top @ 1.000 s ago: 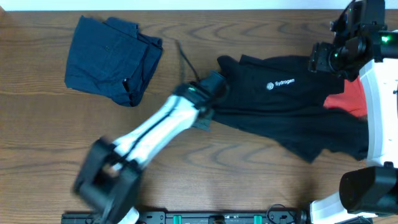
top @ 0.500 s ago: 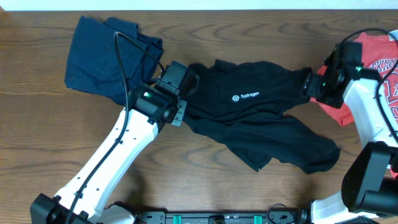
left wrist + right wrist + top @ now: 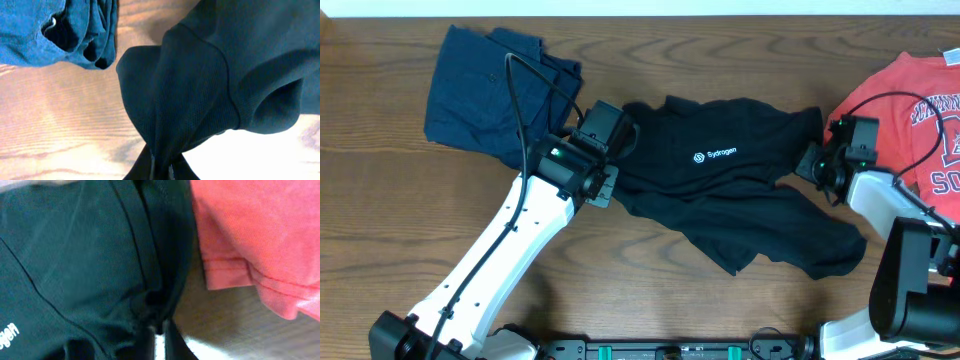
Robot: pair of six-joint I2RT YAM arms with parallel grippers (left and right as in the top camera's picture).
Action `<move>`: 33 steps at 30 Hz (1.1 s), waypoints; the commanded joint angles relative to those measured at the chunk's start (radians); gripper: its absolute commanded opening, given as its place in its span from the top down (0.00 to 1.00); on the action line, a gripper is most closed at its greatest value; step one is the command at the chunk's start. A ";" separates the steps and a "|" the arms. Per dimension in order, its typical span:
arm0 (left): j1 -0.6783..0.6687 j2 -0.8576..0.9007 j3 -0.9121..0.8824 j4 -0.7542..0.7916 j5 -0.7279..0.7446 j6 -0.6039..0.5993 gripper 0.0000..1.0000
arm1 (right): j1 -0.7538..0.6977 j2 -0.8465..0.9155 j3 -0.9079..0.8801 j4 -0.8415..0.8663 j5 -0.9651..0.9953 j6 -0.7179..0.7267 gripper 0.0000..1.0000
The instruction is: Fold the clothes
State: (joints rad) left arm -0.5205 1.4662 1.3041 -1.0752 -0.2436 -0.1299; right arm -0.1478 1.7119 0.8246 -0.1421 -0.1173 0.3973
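The clothes lie on a wooden table. A black T-shirt (image 3: 740, 195) with a small white logo is stretched, crumpled, across the middle. My left gripper (image 3: 623, 133) is shut on its left end; in the left wrist view the fingers (image 3: 161, 170) pinch a bunched fold of the black T-shirt (image 3: 200, 75). My right gripper (image 3: 810, 162) is at the shirt's right edge, its jaws closed on a fold of the black T-shirt (image 3: 75, 255). A navy garment (image 3: 490, 95) lies crumpled at the back left. A coral-red lettered T-shirt (image 3: 900, 110) lies at the far right.
Bare wood table (image 3: 670, 60) shows behind and in front of the shirt. The navy garment (image 3: 45, 30) sits just left of the left gripper. The red shirt's hem (image 3: 260, 230) lies just right of the right gripper. A dark rail (image 3: 670, 350) runs along the front edge.
The black shirt was dragged left across the table by the left gripper, uncovering the red shirt. The right gripper dropped to the shirt's right edge and closed on it.
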 commanded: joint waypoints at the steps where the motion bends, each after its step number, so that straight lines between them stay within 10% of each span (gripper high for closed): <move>1: 0.003 -0.004 0.011 -0.023 -0.023 0.005 0.94 | 0.003 -0.009 -0.036 0.053 -0.014 0.070 0.99; 17: 0.003 -0.006 0.011 -0.164 -0.019 -0.105 0.94 | 0.143 0.141 0.072 0.610 -0.212 0.390 0.99; 33: 0.003 -0.024 0.011 -0.162 -0.020 -0.130 0.94 | 0.024 0.144 0.460 -0.109 -0.196 -0.031 0.83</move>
State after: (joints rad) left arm -0.5205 1.4609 1.3041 -1.2339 -0.2432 -0.2428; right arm -0.0643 1.8729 1.2259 -0.1825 -0.3561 0.5018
